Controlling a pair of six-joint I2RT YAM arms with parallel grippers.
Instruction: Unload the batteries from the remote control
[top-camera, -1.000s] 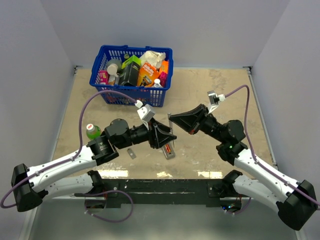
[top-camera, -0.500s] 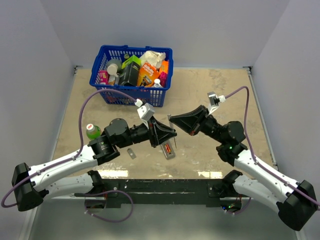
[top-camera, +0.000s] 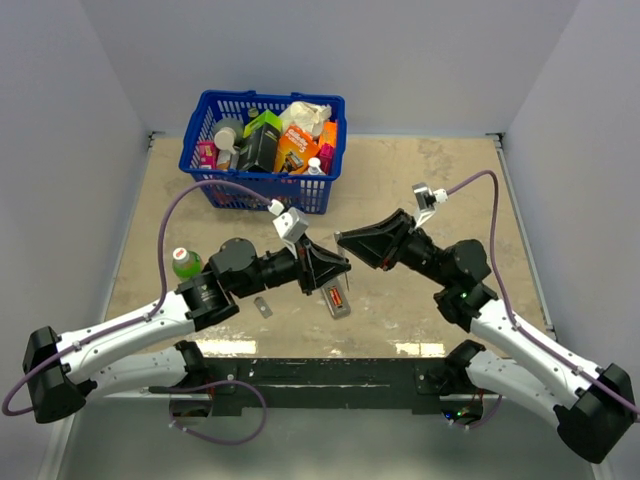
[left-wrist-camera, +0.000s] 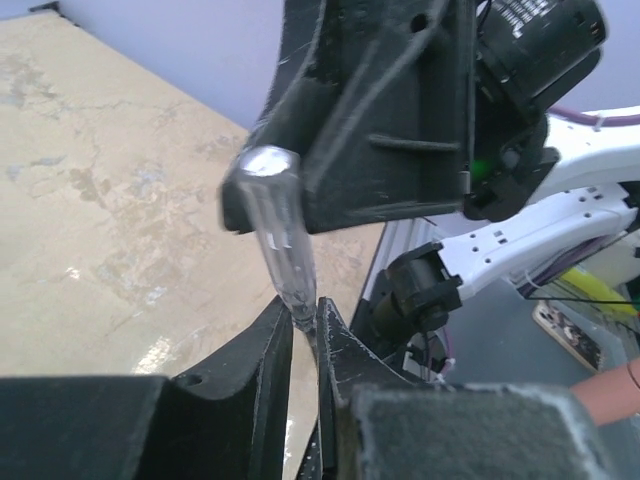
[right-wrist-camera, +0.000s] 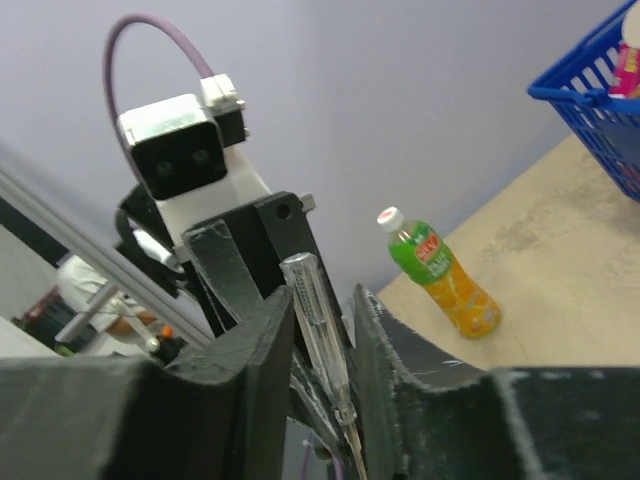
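Left wrist view: left gripper (left-wrist-camera: 303, 322) pinches the tool (left-wrist-camera: 278, 235), right gripper (right-wrist-camera: 322, 312) straddles it, grip unclear. I'd finish the handover, then pry the batteries (top-camera: 337, 296).

Both arms lean in over the table (top-camera: 450, 180), the left gripper (top-camera: 338, 272) and right gripper (top-camera: 346, 246) almost nose to nose. Just under them lies the remote control (top-camera: 341, 309), back up, a red-orange battery (top-camera: 337, 295) in its recess. A blue basket (top-camera: 250, 187) stands crammed at the far edge.
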